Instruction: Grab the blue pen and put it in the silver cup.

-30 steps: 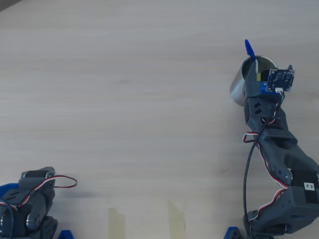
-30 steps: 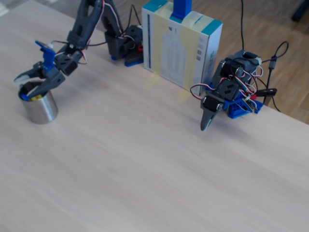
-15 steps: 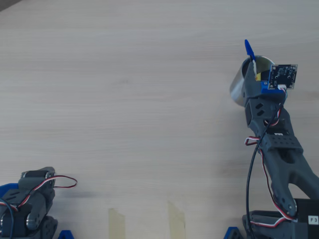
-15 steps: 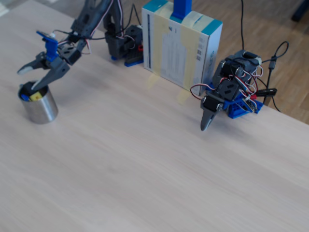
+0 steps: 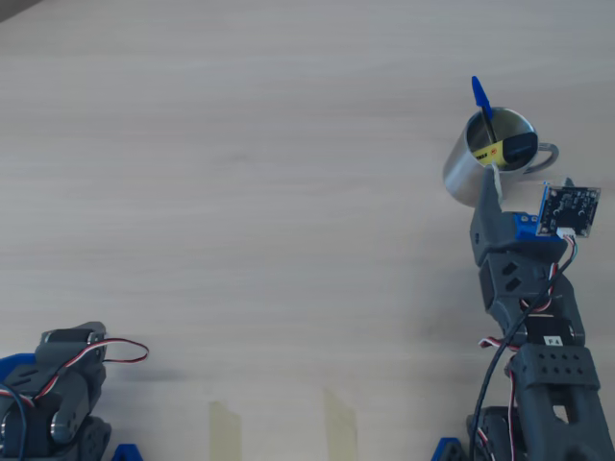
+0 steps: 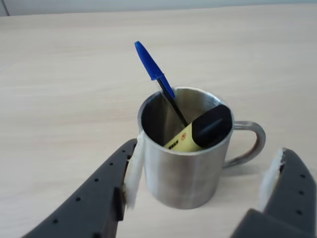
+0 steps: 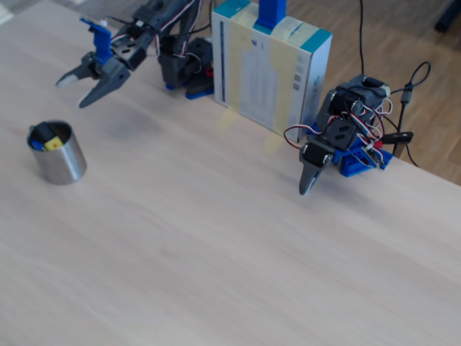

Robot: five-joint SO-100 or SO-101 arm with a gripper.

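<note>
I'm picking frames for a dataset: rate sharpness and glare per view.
Wrist view: sharp; silver cup carries soft reflections, open claw in focus. Overhead view: even light, slightly soft, blue pen readable. Fixed view: slightly blurry, faint shadows, cup small.

On the pale wooden bench [image 7: 216,238], the silver cup [image 7: 59,153] stood upright at the far left. A yellow highlighter [image 7: 50,141] and a bit of the blue pen [image 7: 36,145] showed inside its rim. Above and beyond the cup, the gripper [image 7: 75,90] hung in the air with its fingers [image 7: 99,92] spread apart and nothing between them, clear of the cup. Behind it, a white box with teal edges [image 7: 270,68] stood upright near the far edge. To the right of the box, a second arm [image 7: 338,137] sat folded, with its tip pointing down at the bench.
</note>
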